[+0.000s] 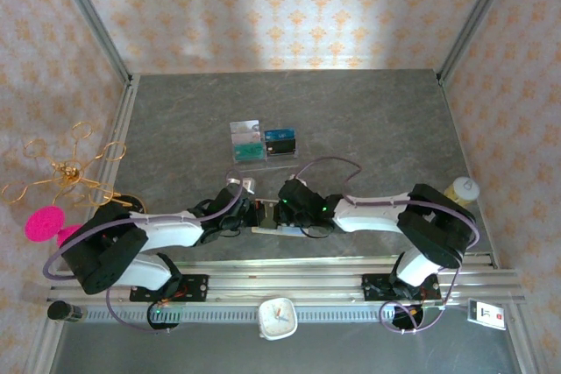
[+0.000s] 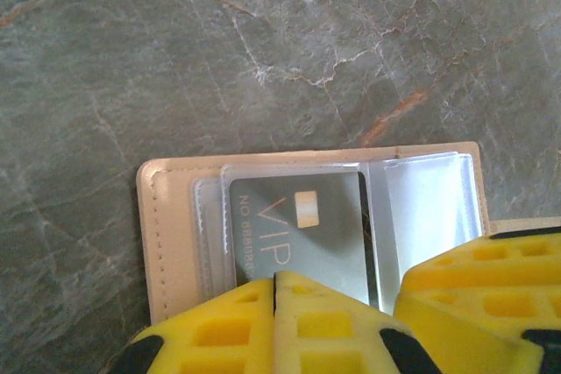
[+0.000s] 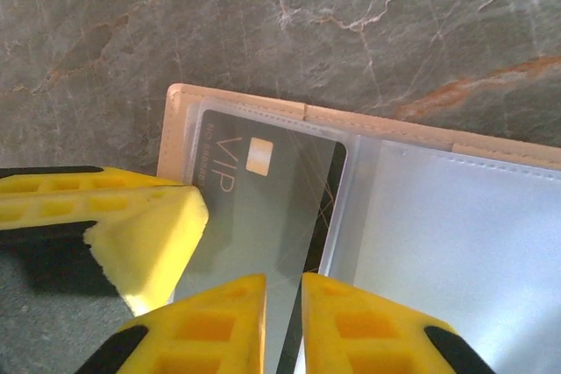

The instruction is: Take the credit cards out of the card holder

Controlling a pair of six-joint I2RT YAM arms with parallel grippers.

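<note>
1. Left wrist view: card holder [image 2: 166, 243] lies open on tabletop [image 2: 263, 41], with grey VIP card [image 2: 302, 234] in its clear sleeve.
2. Jaws of left gripper [image 2: 274, 326] are shut at the holder's left side, pinning it.
3. Jaws of right gripper [image 3: 282, 313] are nearly closed, coming together over the VIP card.
4. Step: pulling this card out. The next move likely needs a straight pull along the sleeve, with the holder kept pinned.
5. Loose cards [image 1: 247, 133] sit farther back.

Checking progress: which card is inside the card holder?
The grey VIP card with the gold chip, in a clear sleeve of the beige card holder; the other cards lie in the tray.
</note>
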